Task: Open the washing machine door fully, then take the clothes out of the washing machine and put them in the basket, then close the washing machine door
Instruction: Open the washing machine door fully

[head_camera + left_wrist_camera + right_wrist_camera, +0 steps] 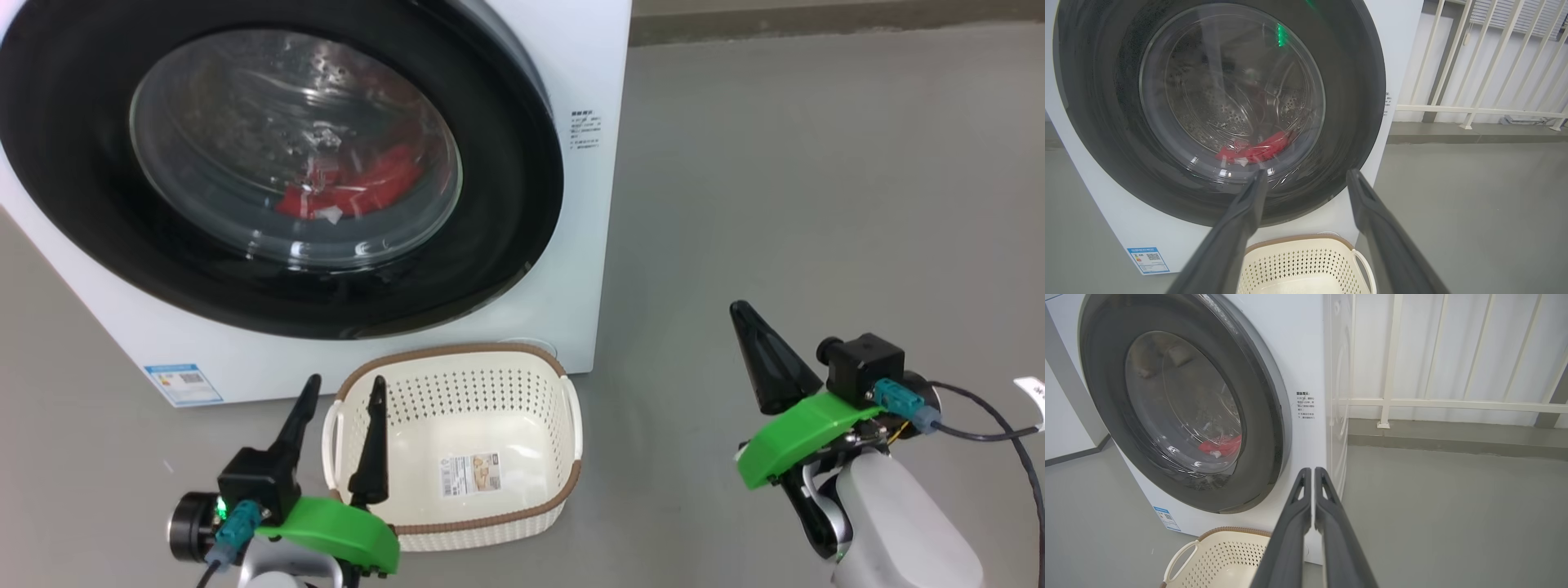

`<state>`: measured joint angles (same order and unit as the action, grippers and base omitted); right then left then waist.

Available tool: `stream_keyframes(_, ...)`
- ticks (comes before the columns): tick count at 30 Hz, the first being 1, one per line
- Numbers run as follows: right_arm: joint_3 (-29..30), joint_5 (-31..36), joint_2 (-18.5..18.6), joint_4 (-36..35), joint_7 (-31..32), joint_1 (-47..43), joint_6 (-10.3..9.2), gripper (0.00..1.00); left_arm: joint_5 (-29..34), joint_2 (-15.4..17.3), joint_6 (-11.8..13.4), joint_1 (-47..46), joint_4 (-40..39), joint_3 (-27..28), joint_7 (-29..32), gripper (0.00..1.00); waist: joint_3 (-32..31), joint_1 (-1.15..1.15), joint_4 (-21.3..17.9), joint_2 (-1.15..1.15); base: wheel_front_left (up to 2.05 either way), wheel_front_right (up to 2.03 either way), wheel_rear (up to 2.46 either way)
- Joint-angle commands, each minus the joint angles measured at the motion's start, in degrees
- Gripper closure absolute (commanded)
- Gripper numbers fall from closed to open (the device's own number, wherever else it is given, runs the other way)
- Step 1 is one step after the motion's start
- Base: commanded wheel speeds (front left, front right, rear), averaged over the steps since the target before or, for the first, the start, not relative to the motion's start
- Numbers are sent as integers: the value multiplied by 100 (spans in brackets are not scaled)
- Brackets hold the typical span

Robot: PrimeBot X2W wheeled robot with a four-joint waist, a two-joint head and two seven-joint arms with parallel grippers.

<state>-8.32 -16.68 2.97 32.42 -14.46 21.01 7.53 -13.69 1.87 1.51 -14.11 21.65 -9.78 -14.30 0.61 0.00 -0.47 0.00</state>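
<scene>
Hidden or unclear: in the head view the washing machine [592, 245] is cut off at the top and left edges. You see the clothes [359, 192] only through the glass bowl, low in the drum, under glare. They read as one red heap with white flecks; how many pieces it holds cannot be told, and no lettering is legible. The small print on the machine's front [586, 131] is too fine to read.

Count:
- one machine, with one washing machine door [506, 163], black ring lying closed against the white front;
- one basket [449, 353], empty but for one sticker [471, 474] on its floor;
- one blue label [182, 384] low on the machine's front;
- two claws.

The left claw [345, 382] is released, fingers spread wide and grasping nothing. One finger overlaps the basket's left rim in the head view; contact cannot be confirmed. The right claw [744, 317] is clenched, fingers pressed together on nothing, and hangs over bare grey floor [816, 204], well apart from the basket.

Surroundings: the basket stands on the floor just before the machine's lower right corner, below the door. A white railing [1486, 110] runs behind the machine, and a black cable [980, 433] loops from the right wrist. The closed door stands between both claws and the clothes.
</scene>
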Motion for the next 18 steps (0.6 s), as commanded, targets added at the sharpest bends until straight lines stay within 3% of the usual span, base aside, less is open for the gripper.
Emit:
stream_keyframes(1, -119, -17, -9, -112, -53, 256, -4, 100, -16, 100, 21, -251, -161, 135, -70, 0, 47, 0, 31, 0, 0, 0, 0)
stream_keyframes(9, -123, -507, -9, -144, -54, 599, -4, 100, -33, 100, 41, -359, -434, 7, -70, 0, 366, 0, 190, 0, 0, 0, 0)
stream_keyframes(18, -282, -2465, -9, -439, 251, 1314, -4, 100, 68, 100, 110, -499, -1065, -30, -70, 0, 1001, 0, 370, 0, 0, 0, 0)
